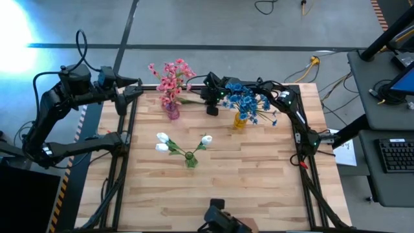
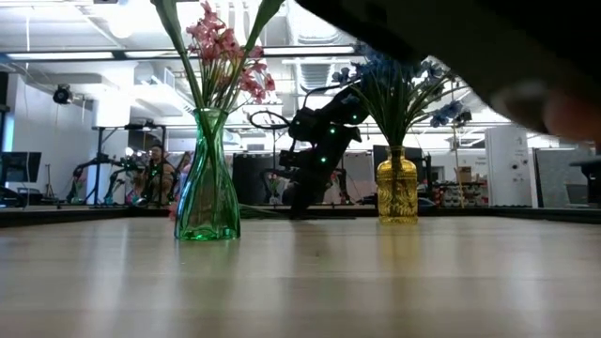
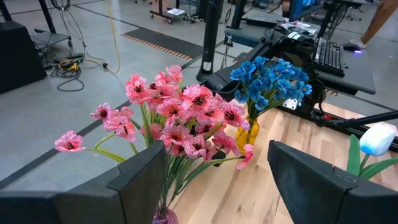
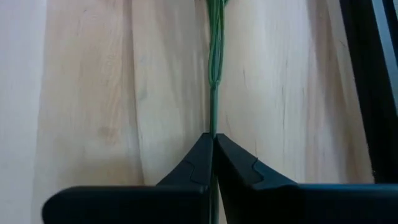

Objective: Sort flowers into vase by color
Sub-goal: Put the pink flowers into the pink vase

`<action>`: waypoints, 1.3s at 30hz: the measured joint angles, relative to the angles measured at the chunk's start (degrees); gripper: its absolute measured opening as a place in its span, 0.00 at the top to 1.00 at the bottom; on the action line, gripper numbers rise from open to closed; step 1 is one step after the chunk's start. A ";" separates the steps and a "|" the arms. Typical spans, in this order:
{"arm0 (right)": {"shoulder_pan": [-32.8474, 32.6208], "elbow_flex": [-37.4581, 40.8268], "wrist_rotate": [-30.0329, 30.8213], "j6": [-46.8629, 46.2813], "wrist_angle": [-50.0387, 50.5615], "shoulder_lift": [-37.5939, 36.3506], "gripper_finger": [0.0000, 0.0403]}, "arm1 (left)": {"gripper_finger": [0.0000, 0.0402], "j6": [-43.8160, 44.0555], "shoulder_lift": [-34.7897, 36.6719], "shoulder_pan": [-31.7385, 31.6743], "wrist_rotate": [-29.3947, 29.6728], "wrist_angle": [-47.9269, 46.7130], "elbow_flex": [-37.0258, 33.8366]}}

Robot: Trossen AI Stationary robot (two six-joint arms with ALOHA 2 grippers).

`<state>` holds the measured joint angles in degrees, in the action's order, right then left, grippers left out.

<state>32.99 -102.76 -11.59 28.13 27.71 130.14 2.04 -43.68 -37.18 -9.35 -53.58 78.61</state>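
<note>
- High view: the tabletop (image 1: 259, 168) was pale butcher-block planking in a dark metal frame. Near its far edge a pink bunch (image 1: 169, 77) of small ruffled blossoms stood in a slim vase (image 1: 172, 111) left of centre, and a blue bunch (image 1: 248, 98) stood in a yellow vase (image 1: 240, 121) right of centre. White blossoms (image 1: 165, 143) on thin green stems sat in a small vase (image 1: 191, 159) nearer the middle. The right tool (image 1: 211, 109) was down at the far edge between the pink and blue bunches, its arm folded in from the right edge. The left tool (image 1: 136, 87) hung beyond the far left corner, its arm bent back along the left edge.
- Low view: the near vase (image 2: 208, 183) was clear green glass, waisted and flared at the foot, with pink blossoms (image 2: 225, 52) above. Farther back stood a squat amber glass bottle (image 2: 397, 186) of blue blossoms (image 2: 399, 80). The dark right arm (image 2: 317, 150) reached down to the tabletop between them; its fingers were not discernible here.
- Left wrist view: the left tool (image 3: 217, 180) stood wide, two blunt dark fingers (image 3: 144, 180) apart and gripping nothing, pointed toward the pink blossoms (image 3: 180, 115).
- Right wrist view: the right tool (image 4: 213, 146) was pinched tight on a thin green stem (image 4: 215, 68) lying along the wood grain, fingertips meeting in a point.
</note>
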 joint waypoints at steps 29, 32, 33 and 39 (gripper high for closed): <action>1.54 -20.05 5.92 -7.40 6.29 -0.98 0.98 | 0.33 0.00 0.00 0.00 0.00 0.00 0.00; 2.27 -22.22 5.85 -8.45 6.79 -0.98 0.98 | 0.33 0.00 0.00 0.01 0.00 0.00 0.00; 2.44 -22.90 5.83 -8.94 6.79 -0.98 0.98 | 0.33 0.00 0.00 -0.01 0.00 0.00 0.00; 3.85 -28.04 5.83 -10.61 6.87 -1.00 0.98 | 0.33 -0.02 0.00 -0.01 0.00 0.02 0.00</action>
<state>36.84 -130.80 -5.76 17.52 34.57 129.14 2.02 -43.68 -37.19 -9.34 -53.56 78.61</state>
